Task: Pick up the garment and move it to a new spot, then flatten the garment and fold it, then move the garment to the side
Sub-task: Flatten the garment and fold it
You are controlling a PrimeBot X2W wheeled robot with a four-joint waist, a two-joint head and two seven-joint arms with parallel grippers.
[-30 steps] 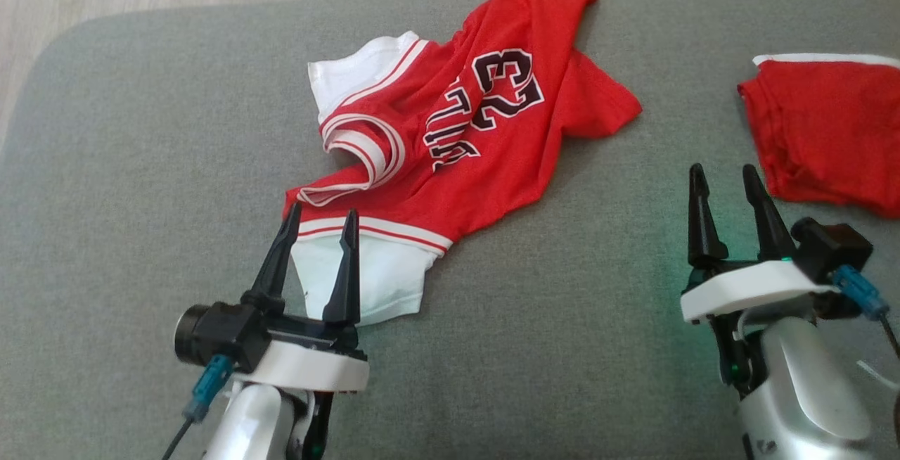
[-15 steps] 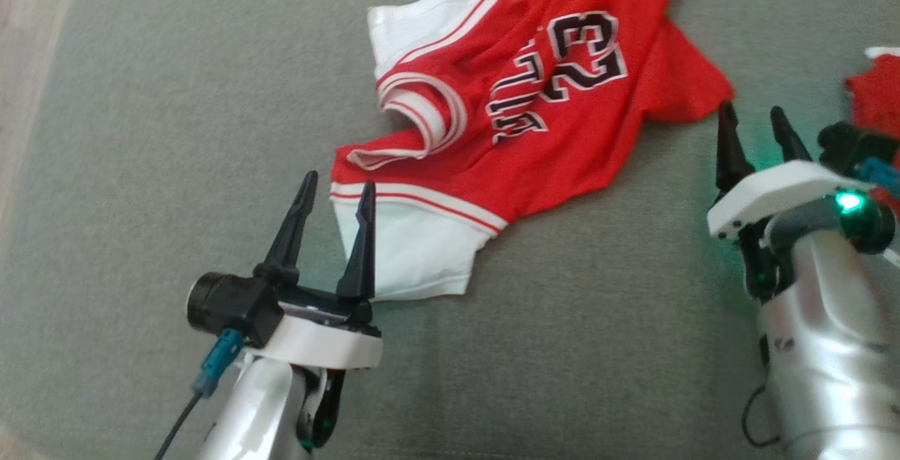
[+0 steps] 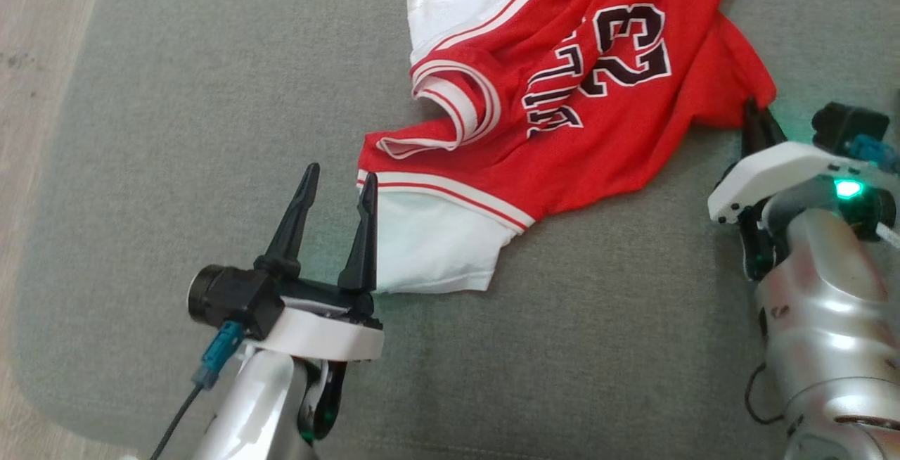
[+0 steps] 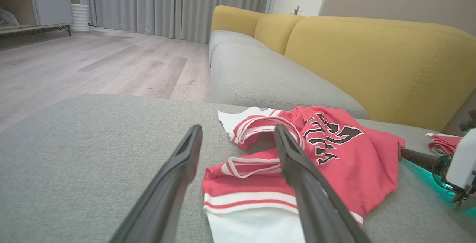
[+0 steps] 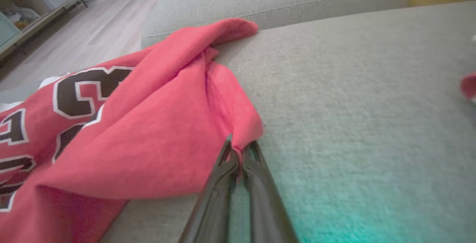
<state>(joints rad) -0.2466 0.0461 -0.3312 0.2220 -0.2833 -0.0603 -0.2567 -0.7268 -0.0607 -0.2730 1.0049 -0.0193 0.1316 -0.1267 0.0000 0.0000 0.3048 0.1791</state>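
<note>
Red basketball jersey [image 3: 576, 143], crumpled on the grey sofa cushion [image 3: 176, 129] between the grippers: right gripper [image 5: 240, 150] pinches the red corner at its tips, apparently to lift it; left gripper [image 3: 337, 182], fingers spread, hovers at the white hem.

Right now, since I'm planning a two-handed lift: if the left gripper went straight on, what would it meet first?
Probably the jersey: its striped edge lies just ahead, between the fingers of the open left gripper, though the gripper's height above the cushion is unclear.
</note>
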